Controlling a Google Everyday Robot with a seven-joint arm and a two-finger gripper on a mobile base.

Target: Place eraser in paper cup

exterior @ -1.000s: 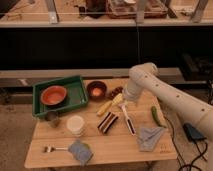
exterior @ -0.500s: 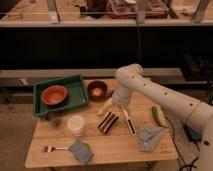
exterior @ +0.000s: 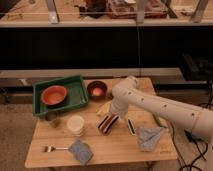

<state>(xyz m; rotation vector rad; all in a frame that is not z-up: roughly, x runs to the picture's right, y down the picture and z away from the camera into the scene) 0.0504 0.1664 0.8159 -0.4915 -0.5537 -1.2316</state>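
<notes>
The eraser [exterior: 107,123], a striped brown, red and white block, lies flat near the middle of the wooden table [exterior: 117,148]. The cream-white paper cup [exterior: 76,125] stands upright to its left, a short gap away. My gripper [exterior: 112,113] hangs at the end of the white arm, just above the far right end of the eraser. The arm reaches in from the right, and its bulky wrist hides the gap between gripper and eraser.
A green tray [exterior: 75,100] holding an orange bowl [exterior: 54,94] sits at the back left. Also on the table: a dark brown bowl [exterior: 97,90], a grey metal cup [exterior: 52,118], a yellow-handled tool [exterior: 103,108], a black-and-white stick [exterior: 131,126], a fork [exterior: 52,148] and two grey cloths [exterior: 80,151] [exterior: 150,136].
The arm has swung left and lowered, bringing the gripper from the right side of the table to just above the eraser. The objects have not moved.
</notes>
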